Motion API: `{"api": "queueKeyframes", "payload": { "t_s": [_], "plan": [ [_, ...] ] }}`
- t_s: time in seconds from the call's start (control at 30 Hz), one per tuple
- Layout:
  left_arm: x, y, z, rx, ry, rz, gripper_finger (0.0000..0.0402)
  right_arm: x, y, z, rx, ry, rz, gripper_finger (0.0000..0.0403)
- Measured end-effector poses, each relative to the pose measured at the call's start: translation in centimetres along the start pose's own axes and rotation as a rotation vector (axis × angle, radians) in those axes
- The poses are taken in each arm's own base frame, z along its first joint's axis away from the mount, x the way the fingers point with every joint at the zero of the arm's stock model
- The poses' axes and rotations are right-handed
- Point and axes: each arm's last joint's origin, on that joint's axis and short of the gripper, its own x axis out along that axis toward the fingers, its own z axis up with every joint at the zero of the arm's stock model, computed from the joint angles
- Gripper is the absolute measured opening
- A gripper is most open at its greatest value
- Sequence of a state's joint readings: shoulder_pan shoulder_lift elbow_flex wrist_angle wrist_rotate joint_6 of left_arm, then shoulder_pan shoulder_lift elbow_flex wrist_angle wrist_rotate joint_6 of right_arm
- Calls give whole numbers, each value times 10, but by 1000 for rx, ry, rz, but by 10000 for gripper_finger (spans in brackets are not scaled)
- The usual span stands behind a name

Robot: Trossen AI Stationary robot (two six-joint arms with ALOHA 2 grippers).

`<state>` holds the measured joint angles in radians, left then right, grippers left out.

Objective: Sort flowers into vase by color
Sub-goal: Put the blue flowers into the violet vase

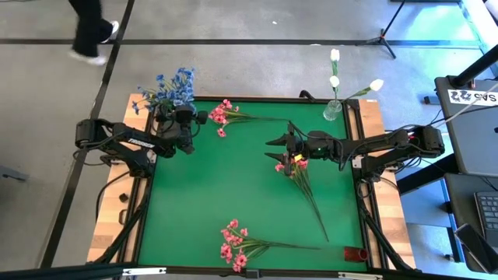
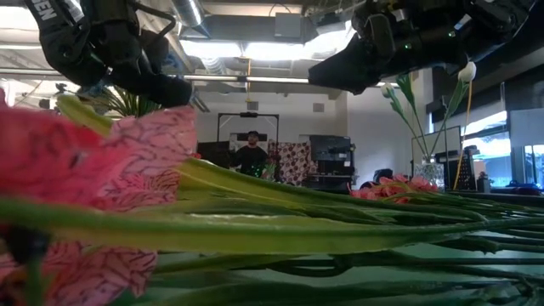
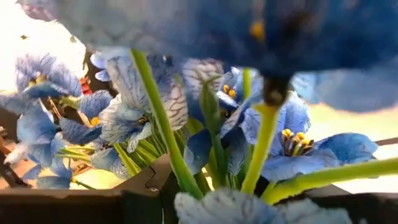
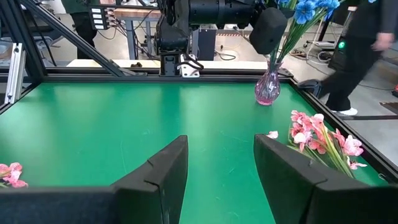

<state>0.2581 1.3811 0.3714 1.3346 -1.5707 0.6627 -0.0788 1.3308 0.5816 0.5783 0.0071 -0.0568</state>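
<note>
Blue flowers [image 1: 167, 89] stand in a pink glass vase [image 4: 268, 87] at the table's far left corner. My left gripper [image 1: 173, 118] is open at their stems [image 3: 177, 155], which rise between its fingers. My right gripper [image 4: 217, 162] is open and hovers over the blooms of a pink spray [image 1: 299, 175] lying right of the table's middle. A second pink spray [image 1: 226, 117] lies near the far edge. A third [image 1: 237, 245] lies at the near edge and fills the low view [image 2: 102, 161]. White tulip buds [image 1: 334, 78] stand in a clear vase [image 1: 333, 110] at the far right. My left gripper has the blue flowers' green stems [image 3: 261, 143] between its open fingers, coming level from the table's left side. The flowers stand upright in the vase. I cannot tell whether a finger touches a stem.
A small red object [image 1: 356, 254] lies at the near right corner. Bare green mat [image 1: 218, 187] stretches across the table's middle. A person walks past beyond the far edge [image 1: 89, 27], and another stands in the room behind [image 2: 252, 153].
</note>
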Motion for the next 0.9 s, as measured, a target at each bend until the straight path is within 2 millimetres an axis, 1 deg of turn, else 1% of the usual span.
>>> {"api": "queueKeyframes", "payload": {
  "t_s": [0.07,0.2,0.47,0.57,0.7,0.9],
  "plan": [
    [-1,0,-3,-30,-14,-21,155,0,0,0,0,4,0,182],
    [-4,2,-18,-90,-43,-80,155,0,0,-1,0,8,0,182],
    [-12,5,-35,-72,-103,-217,155,0,0,-3,-2,29,1,182],
    [-12,7,-39,-61,-104,-222,155,0,0,-3,-2,29,-6,182],
    [-12,8,-41,-63,-99,-211,155,0,0,-3,-1,29,-7,182],
    [-11,11,-42,-6,-64,-134,155,0,0,-3,-1,29,-7,182]
  ]
}}
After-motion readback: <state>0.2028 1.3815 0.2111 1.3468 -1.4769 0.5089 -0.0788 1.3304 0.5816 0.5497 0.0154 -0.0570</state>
